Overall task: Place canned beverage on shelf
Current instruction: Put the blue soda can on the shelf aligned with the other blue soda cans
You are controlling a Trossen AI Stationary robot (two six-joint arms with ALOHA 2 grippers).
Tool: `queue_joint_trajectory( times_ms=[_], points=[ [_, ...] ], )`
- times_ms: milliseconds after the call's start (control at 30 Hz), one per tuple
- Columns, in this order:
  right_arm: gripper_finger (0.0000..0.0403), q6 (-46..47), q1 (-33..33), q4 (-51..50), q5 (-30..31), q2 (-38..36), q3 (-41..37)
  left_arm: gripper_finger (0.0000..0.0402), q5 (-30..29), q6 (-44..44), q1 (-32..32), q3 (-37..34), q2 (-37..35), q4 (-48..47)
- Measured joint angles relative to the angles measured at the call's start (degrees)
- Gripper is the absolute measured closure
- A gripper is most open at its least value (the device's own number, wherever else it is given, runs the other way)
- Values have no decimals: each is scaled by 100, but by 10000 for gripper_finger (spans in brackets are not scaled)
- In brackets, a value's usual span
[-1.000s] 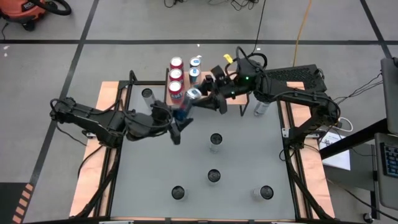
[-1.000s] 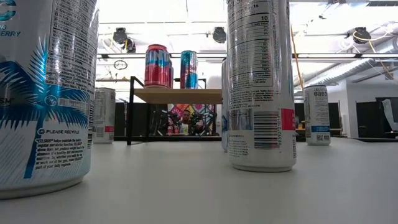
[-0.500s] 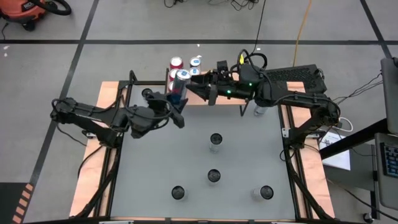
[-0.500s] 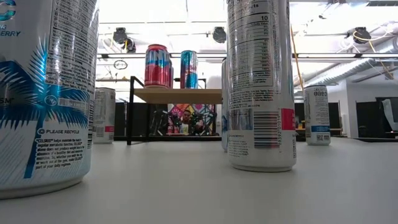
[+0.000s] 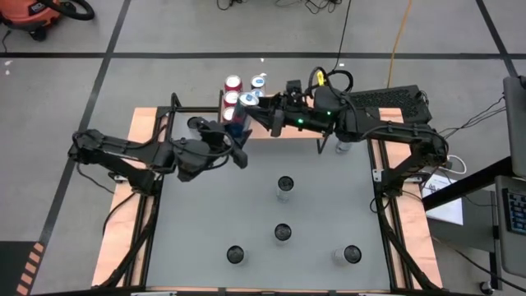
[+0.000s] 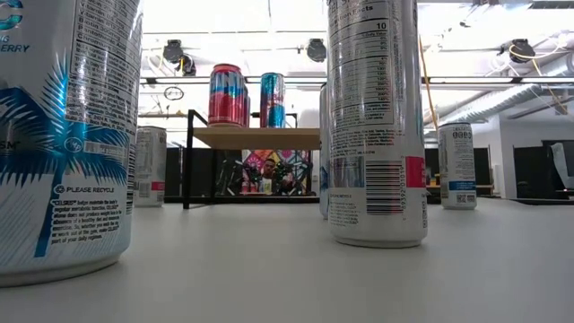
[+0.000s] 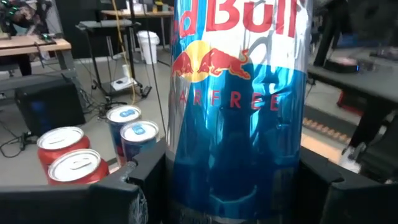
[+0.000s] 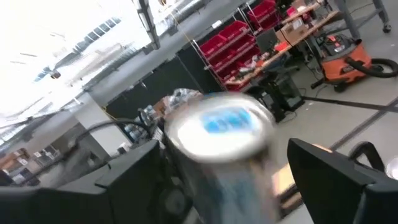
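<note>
A blue Red Bull can [image 7: 236, 106] hangs tilted in my left gripper [image 5: 237, 137], at the near side of the shelf [image 6: 256, 137]; its top [image 5: 246, 99] shows from above. On the shelf's wooden top stand three red cans [image 7: 73, 165] and two blue ones [image 7: 139, 132]. My right gripper [image 8: 221, 168] reaches in from the table's right. It is open, with its fingers on either side of the can's blurred top [image 8: 217, 124] and a gap on both sides. Neither arm is in the low view. My left gripper pinches the can's lower body [image 7: 180, 177] between its two fingers, one on each side. The fingers reach in about level from the table's left and near side, across the can. The can leans to the right in the hold, lifted clear of the table.
Several more cans stand upright on the grey table: one in the middle [image 5: 285, 185], one nearer [image 5: 282, 233], two by the near edge [image 5: 237, 254] [image 5: 352, 255], one left of the shelf [image 5: 195, 124] and one at the far right [image 5: 343, 144].
My left gripper has carried the can toward the far edge, up to the shelf. It has swung the can, which is still tilted. My right gripper has turned to point toward the table's left, at the can's top.
</note>
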Motion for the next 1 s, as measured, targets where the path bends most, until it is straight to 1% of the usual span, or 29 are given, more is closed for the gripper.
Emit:
queue_joint_trajectory(
  times_ms=[67, 200, 300, 433, 667, 800, 900, 1000],
  points=[
    [80, 66, 0, 74, -8, 44, 0, 173, 129, 130, 32, -4, 47, -25],
    [82, 127, 0, 63, -9, 108, -4, 173, 132, 307, 75, -9, 145, -38],
    [92, 52, 0, 97, -7, 105, -4, 173, 109, 261, 73, -11, 135, -9],
    [123, 23, -7, 75, -1, 106, -4, 173, -76, 237, 73, -9, 133, 10],
    [181, -218, -20, 67, 12, 106, -4, 173, -118, 224, 75, -9, 133, 10],
    [199, -322, -24, 67, 12, 106, -4, 172, -114, 230, 77, -9, 133, -8],
    [200, -414, -24, 67, 6, 106, -4, 161, -97, 222, 77, -9, 133, -8],
    [201, -520, -56, 67, -27, 106, -4, 135, -50, 95, 75, -9, 133, -3]
  ],
)
